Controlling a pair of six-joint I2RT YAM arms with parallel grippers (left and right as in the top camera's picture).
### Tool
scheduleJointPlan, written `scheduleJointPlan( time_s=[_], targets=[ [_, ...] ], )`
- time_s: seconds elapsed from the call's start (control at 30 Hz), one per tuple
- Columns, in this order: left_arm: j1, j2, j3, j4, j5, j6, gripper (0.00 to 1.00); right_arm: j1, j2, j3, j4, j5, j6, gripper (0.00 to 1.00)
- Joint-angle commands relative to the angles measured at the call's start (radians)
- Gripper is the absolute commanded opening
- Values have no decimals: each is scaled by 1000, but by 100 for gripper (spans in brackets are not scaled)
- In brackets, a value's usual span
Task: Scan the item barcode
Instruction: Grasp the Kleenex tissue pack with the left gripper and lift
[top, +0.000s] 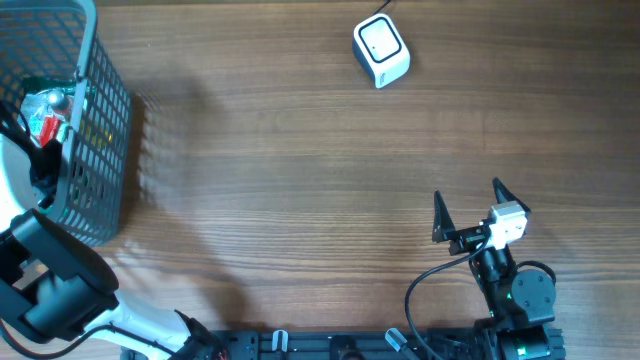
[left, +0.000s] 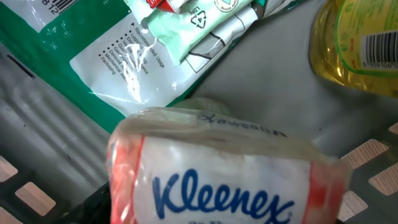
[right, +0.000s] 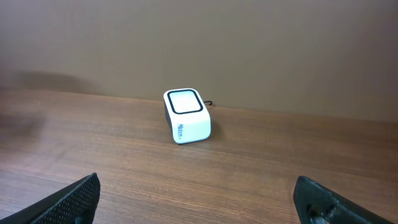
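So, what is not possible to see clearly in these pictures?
Left fingers: left wrist view, hidden behind the Kleenex pack; open or shut unclear.
Yellow bottle: left wrist view, barcode cut off by the right edge.
Basket contents: overhead, mostly hidden by the mesh wall.
Scanner label: right wrist view, too small to read.

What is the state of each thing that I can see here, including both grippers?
Scanner: window facing up, nothing over it.
Basket: upright, goods inside.
Kleenex pack: in the basket, logo facing the wrist camera.
Yellow bottle: in the basket, barcode visible.
Left gripper: down in the basket, jaws hidden.
Right gripper: jaws open, empty.
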Motion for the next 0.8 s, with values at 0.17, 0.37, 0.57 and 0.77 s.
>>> scheduleJointPlan(
  time_s=[0.17,0.37,0.57,0.77],
  targets=[
    [6,-26,32,-18,10,4,49,-5,-9,-1,2,9,-10,100],
    [6,-115,160,-72,10,4,49,-5,-9,-1,2,9,-10,100],
    [6,-238,309,-78,9,-4,51,-5,-9,-1,2,9,-10,100],
    [3,-353,394,-47,83,-77,48,-5,-9,-1,2,9,-10,100]
  ],
)
